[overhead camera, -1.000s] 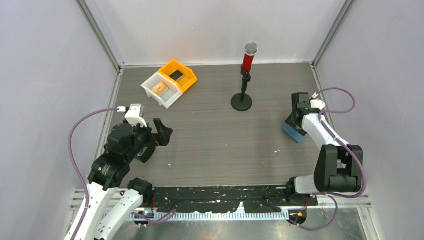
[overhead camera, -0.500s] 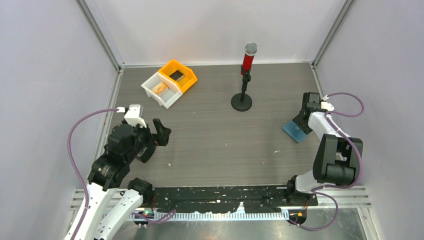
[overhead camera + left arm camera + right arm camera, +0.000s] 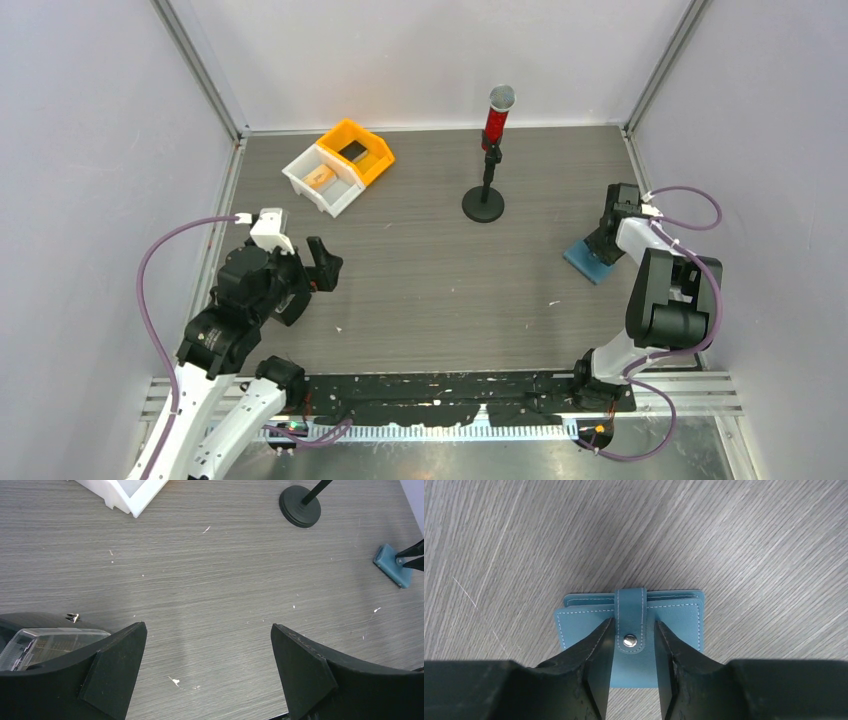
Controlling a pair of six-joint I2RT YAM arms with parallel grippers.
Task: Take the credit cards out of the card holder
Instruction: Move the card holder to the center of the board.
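Our left tool [image 3: 207, 630] hangs spread wide over the worktop [image 3: 225, 570], unchanged. At far right, our right tool [image 3: 634, 624] has narrowed around the snap strap [image 3: 630, 605] of the card holder [image 3: 679, 625], which lies flat and closed. It is not yet pinching, so we judge unsnapping comes next.

Bright and even, lit softly from overhead. Shadows faint: a dim pool on the matte grey wood-grain tabletop [image 3: 430, 290] around the round black stand base [image 3: 483, 205] at far centre, a thin dark edge under the flat blue stitched leather wallet [image 3: 584, 625] at right. Crisp on stitching and grain in the right wrist view, one small glint on the round metal snap [image 3: 629, 640].
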